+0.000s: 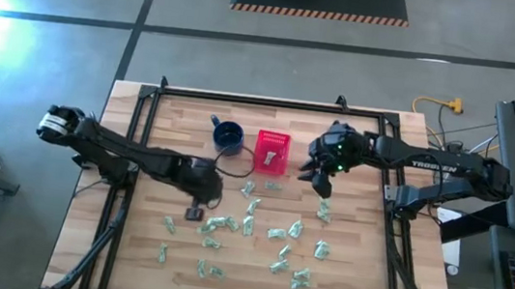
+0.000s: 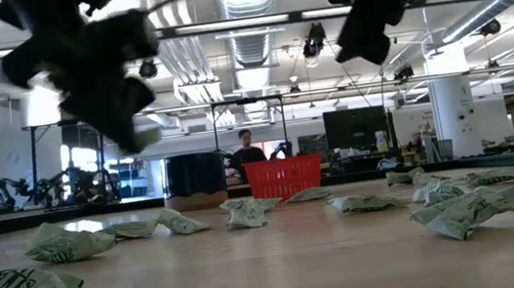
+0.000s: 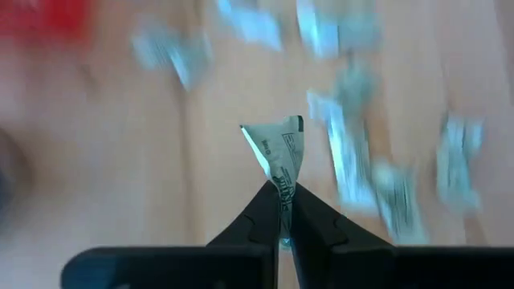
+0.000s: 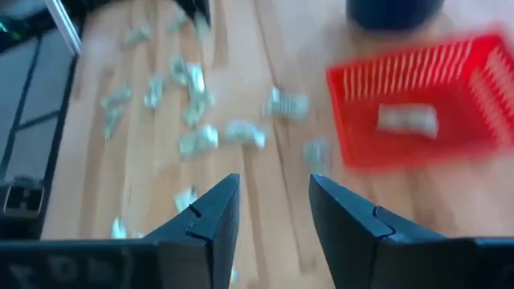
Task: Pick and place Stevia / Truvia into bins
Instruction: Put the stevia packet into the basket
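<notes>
One Stevia sachet (image 3: 279, 152) is pinched by its lower edge between the left tool's (image 3: 283, 210) clenched fingertips, so most of the paper stands free above them, a hold that should let it drop cleanly once the fingers part. In the high view that left tool (image 1: 196, 208) sits over the left half of the bench (image 1: 130, 237), at the edge of the scatter, and the red basket (image 1: 272, 152) lies well apart from it toward the far side, so a carry across is probably what comes next.

The other sachets (image 1: 246, 227) lie loose and crumpled across the middle and near part of the bench, some touching or overlapping in clusters, others singly. At least one sachet (image 4: 408, 120) already lies inside the basket, as the right wrist view shows.

The right tool (image 4: 271, 210) holds nothing, its fingers parted with bare wood between them. It hangs just beside the basket (image 4: 418, 96), over the bench's right half (image 1: 319, 181), likely placed for the packets near it. A dark blue mug (image 1: 228, 135) stands just left of the basket and is not a target.
</notes>
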Controlling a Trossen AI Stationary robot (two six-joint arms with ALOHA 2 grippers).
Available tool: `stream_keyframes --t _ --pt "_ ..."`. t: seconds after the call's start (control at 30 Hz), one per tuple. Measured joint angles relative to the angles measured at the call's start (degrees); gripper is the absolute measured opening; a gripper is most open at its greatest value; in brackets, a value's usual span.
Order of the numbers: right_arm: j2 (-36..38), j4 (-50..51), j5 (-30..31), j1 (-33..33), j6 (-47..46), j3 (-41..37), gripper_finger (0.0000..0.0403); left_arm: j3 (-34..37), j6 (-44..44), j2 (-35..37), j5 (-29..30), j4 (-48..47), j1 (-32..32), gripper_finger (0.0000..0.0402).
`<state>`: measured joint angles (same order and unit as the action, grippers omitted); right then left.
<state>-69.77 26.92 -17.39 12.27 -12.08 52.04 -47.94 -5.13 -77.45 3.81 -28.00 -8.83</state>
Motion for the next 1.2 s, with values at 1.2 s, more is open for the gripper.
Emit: stream_keyframes --t 1.2 --pt "0.07 14.29 7.08 -10.93 -16.55 -7.79 0.0122 -24.48 15.02 -27.11 12.17 17.11 15.88 0.0007"
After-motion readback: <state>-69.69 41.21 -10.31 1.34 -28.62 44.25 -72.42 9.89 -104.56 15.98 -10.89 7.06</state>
